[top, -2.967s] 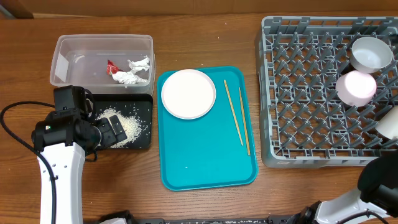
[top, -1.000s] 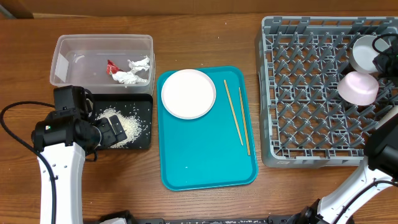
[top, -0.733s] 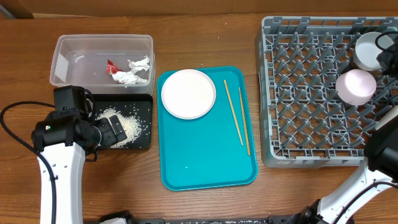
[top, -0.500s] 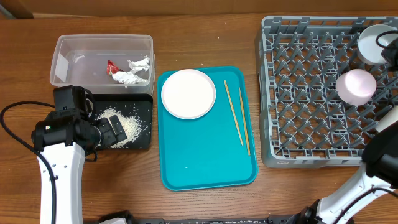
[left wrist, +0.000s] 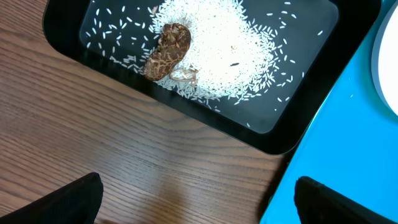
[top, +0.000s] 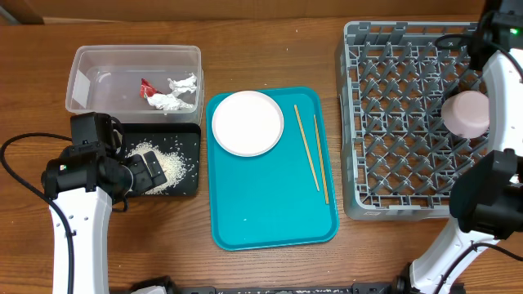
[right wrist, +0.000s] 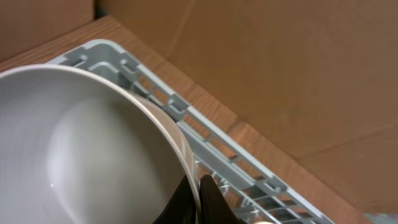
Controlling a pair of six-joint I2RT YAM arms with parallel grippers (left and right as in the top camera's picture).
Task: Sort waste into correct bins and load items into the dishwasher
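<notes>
Pinching rim of white bowl (right wrist: 81, 155) with right gripper (right wrist: 198, 202) over grey rack (right wrist: 208, 148); holding left gripper (left wrist: 199, 202) wide apart by black tray (left wrist: 249, 134).

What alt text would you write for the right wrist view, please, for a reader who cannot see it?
The right gripper pinches the rim of a white bowl, seen close up with the edge of the grey dish rack behind it. Brown cardboard fills the background.

Left arm (top: 82, 237): white links, black joints, black hand (top: 155, 173), black cable (top: 4, 159).
</notes>
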